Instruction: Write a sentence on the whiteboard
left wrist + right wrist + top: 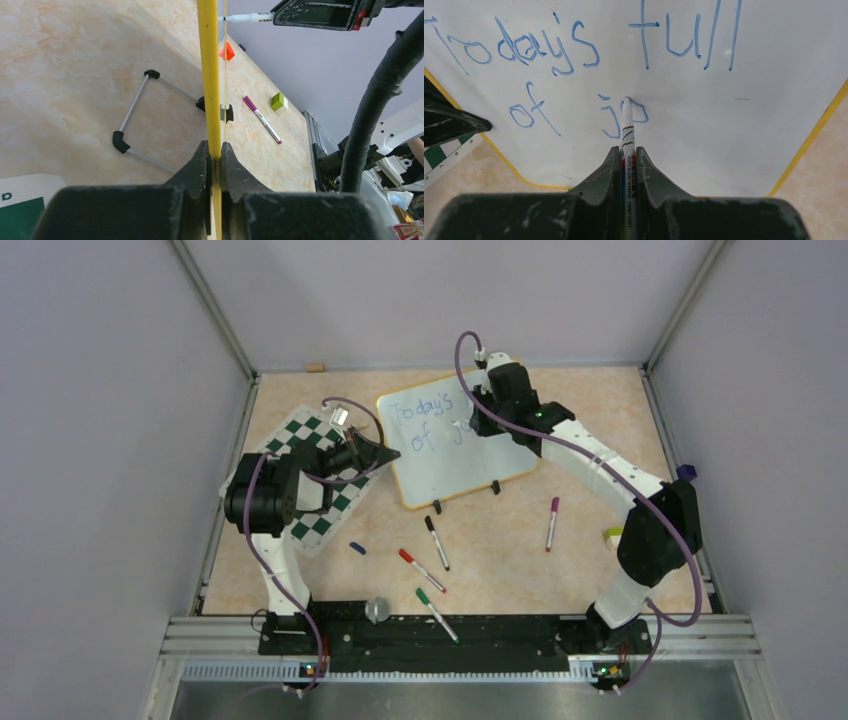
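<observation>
Your right claw is closed tight on a blue whiteboard marker. The barrel runs straight out between the jaws, and the tip touches the whiteboard at the top of the "o" in the lower line. Your left claw is pinched shut on the whiteboard's yellow rim, on the side facing the chess mat, and appears to be steadying it. The whiteboard sits towards the back of the worktop, and loose markers lie on its near side. The sentence reads "Today's full" on the upper line and "of jo" below it, in thin blue strokes. I judge you are nearly done, since the last word looks one letter short and there is bare whiteboard to the right of the "o" for it. After that, what remains is lifting the tip clear
</observation>
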